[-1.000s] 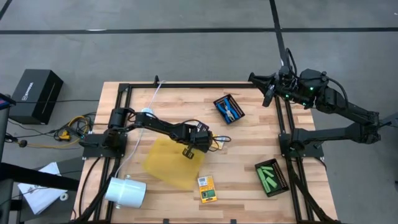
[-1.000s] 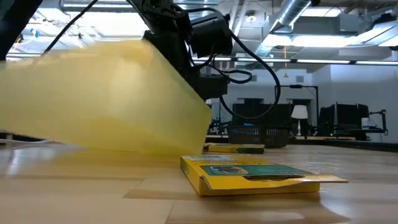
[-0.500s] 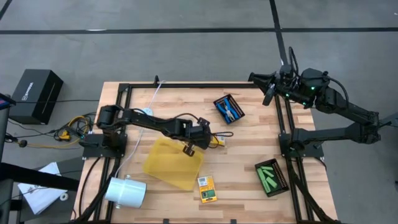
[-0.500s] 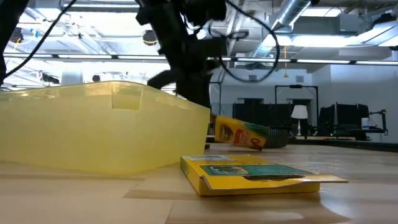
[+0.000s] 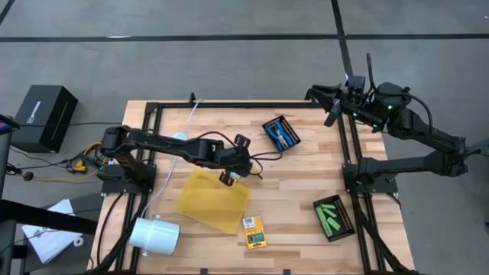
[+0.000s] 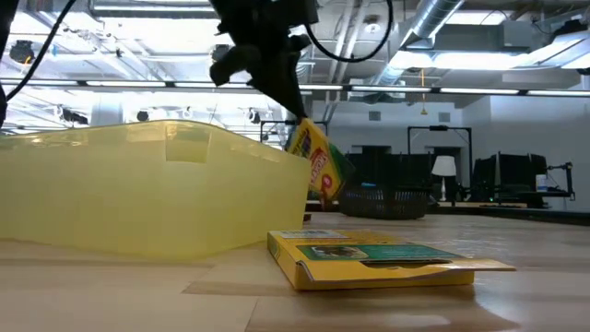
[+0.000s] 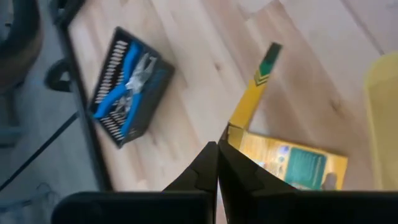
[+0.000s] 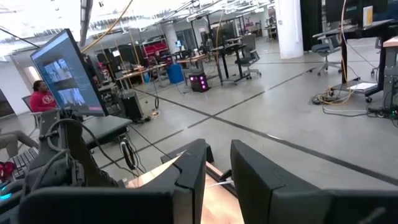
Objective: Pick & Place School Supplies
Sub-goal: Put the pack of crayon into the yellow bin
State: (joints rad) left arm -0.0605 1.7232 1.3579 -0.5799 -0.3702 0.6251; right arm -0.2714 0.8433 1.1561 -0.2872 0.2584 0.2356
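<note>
The left tool hangs over the middle of the bench, at the far edge of the yellow tray, and is clenched on a crayon box. In the low view that box hangs tilted in the air, its upper corner pinched by the dark fingers and its lower end clear of the wood, just beside the tray's right-hand wall and above the bench surface. In the left wrist view the two fingers meet on the narrow edge of the held box, which sticks out straight ahead of them. A second crayon box lies flat on the bench near its front edge, just beside the tray's near corner and apart from the left tool; the low view shows it lying face up in front of the tray. A black mesh tray with blue-handled scissors sits toward the far side of the bench, well apart from the left tool, and another mesh tray with green sticks sits near the right front corner. The right tool waits above the bench's far right corner, gripping nothing, its fingers a small gap apart.
</note>
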